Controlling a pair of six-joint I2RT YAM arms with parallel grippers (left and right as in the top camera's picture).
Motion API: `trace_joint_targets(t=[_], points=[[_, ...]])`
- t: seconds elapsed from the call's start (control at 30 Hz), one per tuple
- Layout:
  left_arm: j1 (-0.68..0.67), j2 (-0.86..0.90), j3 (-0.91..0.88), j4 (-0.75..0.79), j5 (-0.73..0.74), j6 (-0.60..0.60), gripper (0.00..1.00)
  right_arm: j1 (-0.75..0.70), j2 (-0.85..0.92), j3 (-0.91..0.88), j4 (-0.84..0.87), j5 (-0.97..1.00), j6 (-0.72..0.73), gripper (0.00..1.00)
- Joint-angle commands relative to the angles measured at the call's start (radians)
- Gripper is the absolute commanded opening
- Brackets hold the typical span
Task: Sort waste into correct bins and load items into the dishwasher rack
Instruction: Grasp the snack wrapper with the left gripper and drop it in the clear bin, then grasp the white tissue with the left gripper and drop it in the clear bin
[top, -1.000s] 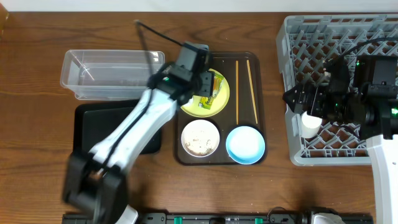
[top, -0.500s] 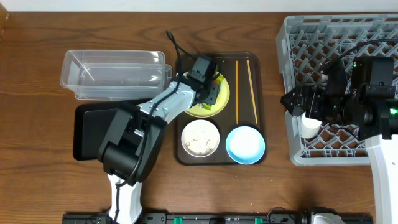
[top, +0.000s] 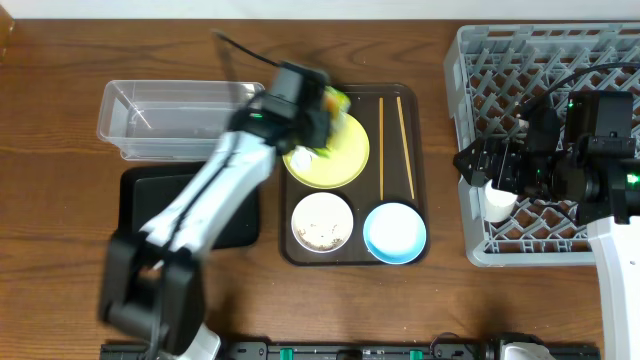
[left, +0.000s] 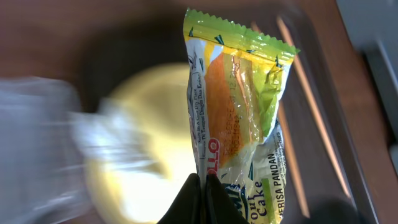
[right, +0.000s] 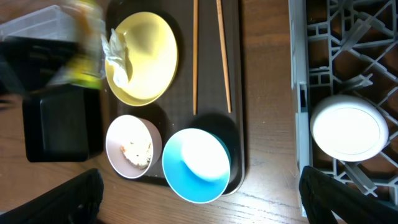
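Observation:
My left gripper (left: 202, 182) is shut on the lower edge of the green-orange-yellow snack wrapper (left: 233, 93), which hangs above the yellow plate (top: 345, 155). In the overhead view this gripper (top: 312, 108) is over the plate's upper left rim. A crumpled white tissue (right: 118, 53) lies on the plate. The white bowl (top: 321, 221) holds rice-like scraps, and the light blue bowl (top: 394, 232) sits beside it. Two chopsticks (top: 381, 140) lie right of the plate. My right gripper (top: 474, 162) is open over the grey rack's (top: 500, 60) left side, near the white cup (top: 499, 203).
The plate, bowls and chopsticks rest on a dark brown serving tray (top: 424, 180). A clear plastic tub (top: 170, 120) stands left of it, with the shallow black tray (top: 150, 195) just in front, partly under my left arm.
My left gripper has shut on the snack wrapper and lifted it off the yellow plate, swinging slightly left. The right arm has stayed where it was.

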Motion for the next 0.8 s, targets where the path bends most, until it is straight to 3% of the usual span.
trace_joint_targets(t=[0.0, 0.13, 0.23, 0.27, 0.33, 0.37, 0.43, 0.57, 0.77], points=[[0.097, -0.018, 0.013, -0.031, -0.171, 0.007, 0.06, 0.016, 0.0, 0.002, 0.0, 0.003, -0.014, 0.98], [0.189, 0.022, 0.012, -0.021, -0.171, 0.014, 0.09, 0.016, -0.001, 0.002, 0.0, 0.003, -0.014, 0.98], [0.231, 0.06, 0.012, -0.002, -0.174, 0.026, 0.17, 0.016, 0.0, 0.002, 0.0, 0.003, -0.014, 0.98], [0.238, 0.066, 0.012, 0.001, -0.174, 0.026, 0.21, 0.016, 0.0, 0.002, 0.0, 0.002, -0.014, 0.98], [0.24, 0.061, 0.016, 0.0, -0.172, 0.026, 0.47, 0.016, 0.0, 0.002, -0.002, 0.003, -0.014, 0.98], [0.237, 0.05, 0.024, -0.005, -0.162, 0.025, 0.54, 0.016, 0.0, 0.002, -0.004, 0.003, -0.014, 0.98], [0.219, 0.02, 0.042, -0.016, -0.128, 0.025, 0.62, 0.015, -0.001, 0.002, -0.007, 0.003, -0.014, 0.98], [0.145, -0.056, 0.05, -0.035, -0.01, 0.026, 0.63, 0.015, 0.0, 0.002, -0.012, 0.003, -0.014, 0.98], [0.005, -0.011, 0.01, -0.064, -0.077, 0.06, 0.63, 0.016, -0.001, 0.002, -0.015, 0.003, -0.014, 0.98]])
